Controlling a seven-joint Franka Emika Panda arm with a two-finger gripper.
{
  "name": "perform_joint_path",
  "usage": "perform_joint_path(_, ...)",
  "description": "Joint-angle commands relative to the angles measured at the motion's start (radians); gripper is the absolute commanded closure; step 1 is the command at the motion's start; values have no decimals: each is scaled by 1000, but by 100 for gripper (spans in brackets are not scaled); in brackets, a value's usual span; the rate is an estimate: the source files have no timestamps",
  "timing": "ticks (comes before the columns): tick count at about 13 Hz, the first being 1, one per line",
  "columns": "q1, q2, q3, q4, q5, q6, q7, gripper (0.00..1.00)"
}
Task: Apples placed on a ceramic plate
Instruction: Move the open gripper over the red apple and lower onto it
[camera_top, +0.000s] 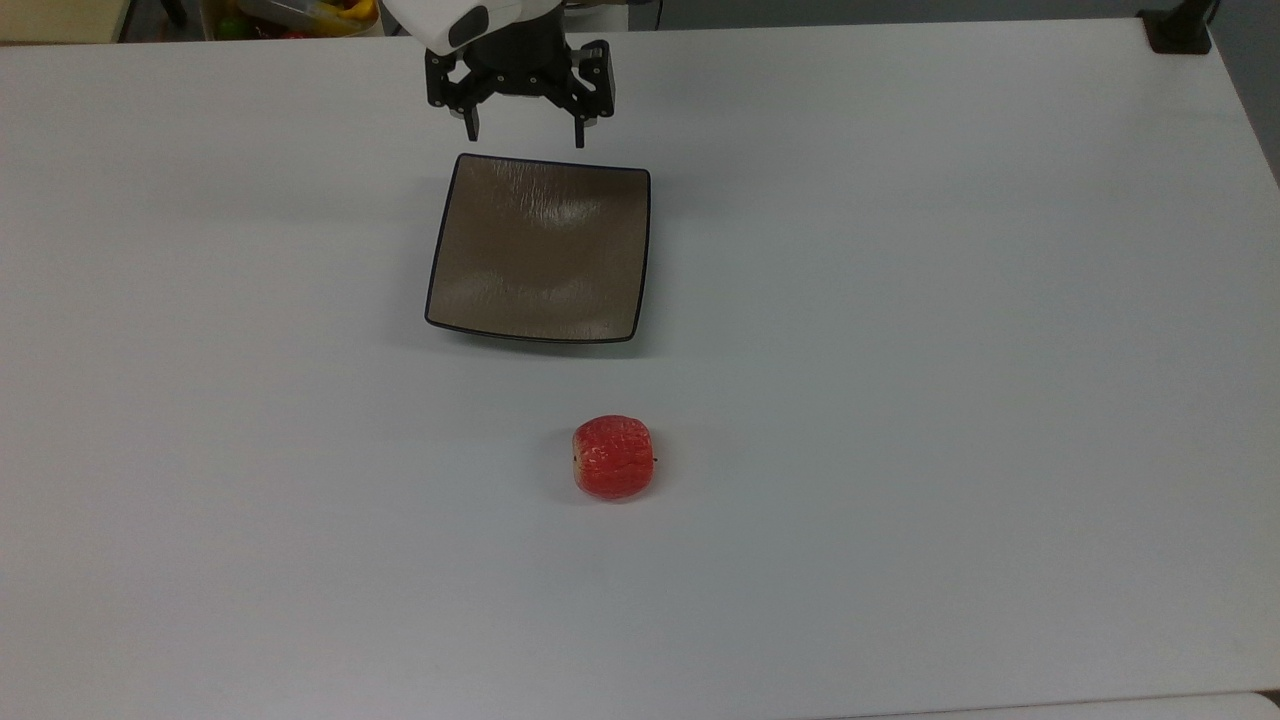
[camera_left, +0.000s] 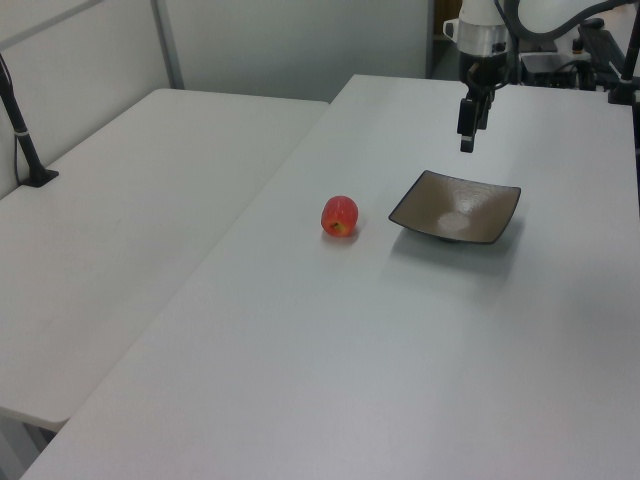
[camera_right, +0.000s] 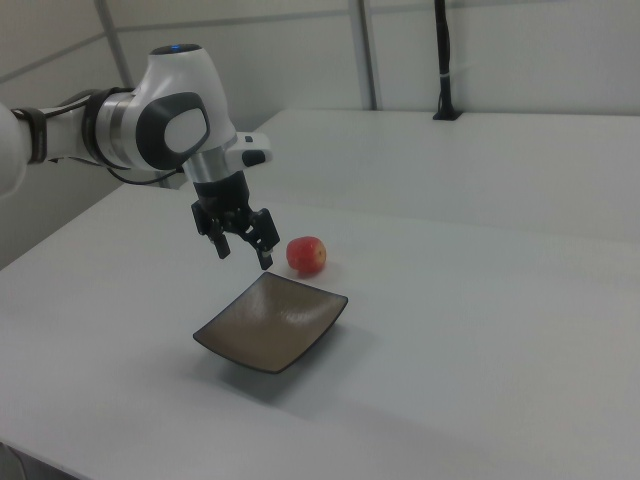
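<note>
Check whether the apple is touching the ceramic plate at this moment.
Apart. The top view shows bare white table between the apple and the ceramic plate; the left view shows the same gap.

I see wide bare white table (camera_top: 950, 400) on every side of the apple (camera_top: 613, 458); nothing crowds it, so I can reach it from above or from any side. The ceramic plate (camera_top: 540, 250) lies apart from the apple, with an open strip of tabletop between them. The plate's inside is bare, and its rim is low. The gripper (camera_top: 526, 130) hangs in the air with its fingers spread, over the plate's far edge in the top view; there is air between its tips and the plate in the left view. A black post base (camera_top: 1180, 30) stands at the top view's upper right corner, well apart from both.
</note>
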Motion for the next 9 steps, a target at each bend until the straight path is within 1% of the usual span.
perform_joint_path(1, 10, -3, -6, -6, 42, -25, -23, 0)
perform_joint_path(5, 12, 0, -4, -4, 43, -14, -17, 0)
perform_joint_path(6, 10, 17, -4, 7, 46, -11, -15, 0)
perform_joint_path(9, 9, 79, -1, 85, 47, -2, -14, 0)
